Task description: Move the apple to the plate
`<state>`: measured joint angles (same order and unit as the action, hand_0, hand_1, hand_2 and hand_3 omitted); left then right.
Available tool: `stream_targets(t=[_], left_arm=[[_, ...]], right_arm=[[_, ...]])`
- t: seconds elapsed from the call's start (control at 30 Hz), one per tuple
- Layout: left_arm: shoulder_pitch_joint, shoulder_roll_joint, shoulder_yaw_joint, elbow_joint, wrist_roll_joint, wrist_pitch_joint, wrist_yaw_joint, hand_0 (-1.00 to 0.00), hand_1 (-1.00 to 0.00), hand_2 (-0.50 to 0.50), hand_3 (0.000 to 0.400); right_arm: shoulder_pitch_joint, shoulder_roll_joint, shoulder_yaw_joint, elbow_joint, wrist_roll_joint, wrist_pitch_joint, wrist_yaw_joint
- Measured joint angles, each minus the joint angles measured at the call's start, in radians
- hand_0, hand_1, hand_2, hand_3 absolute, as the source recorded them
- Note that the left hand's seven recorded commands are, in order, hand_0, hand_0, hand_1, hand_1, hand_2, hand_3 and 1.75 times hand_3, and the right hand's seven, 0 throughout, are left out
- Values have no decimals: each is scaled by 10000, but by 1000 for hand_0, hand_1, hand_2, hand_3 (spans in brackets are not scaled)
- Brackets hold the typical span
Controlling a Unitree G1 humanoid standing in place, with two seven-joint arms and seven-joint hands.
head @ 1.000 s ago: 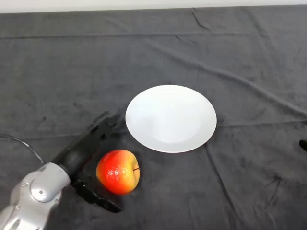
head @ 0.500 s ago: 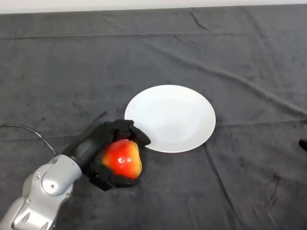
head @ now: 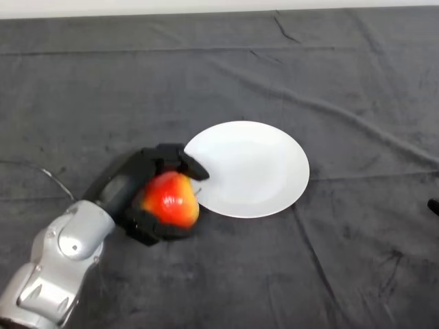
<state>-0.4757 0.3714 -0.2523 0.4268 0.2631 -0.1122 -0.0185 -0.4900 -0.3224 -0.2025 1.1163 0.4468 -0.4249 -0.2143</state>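
Apple sits gripped in the left hand, fingers wrapped over it, left of centre frame, just at the white plate's left rim.

apple left of plate, perhaps overlapping its rim

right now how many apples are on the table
1. The apple is held in the robot hand, whose fingers curl round it, just left of the plate and overlapping its near-left rim. Nothing suggests another is hidden.
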Motion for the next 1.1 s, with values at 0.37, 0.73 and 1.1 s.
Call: stream_targets(t=[0.37,0.73,1.1], left_arm=[[-1454,-873,-173,2908,168,-1016,545,-1000,-1000,0,400],[-2366,-1742,-972,4801,133,-2059,753,-1000,-1000,0,400],[-3004,-1866,-1336,6018,-156,-2774,601,0,0,0,0]], right_arm=[[3,-3,-4,-3,-1,-25,1],[2,-2,-2,-2,1,-91,2],[2,-4,-3,10,2,-125,5]])
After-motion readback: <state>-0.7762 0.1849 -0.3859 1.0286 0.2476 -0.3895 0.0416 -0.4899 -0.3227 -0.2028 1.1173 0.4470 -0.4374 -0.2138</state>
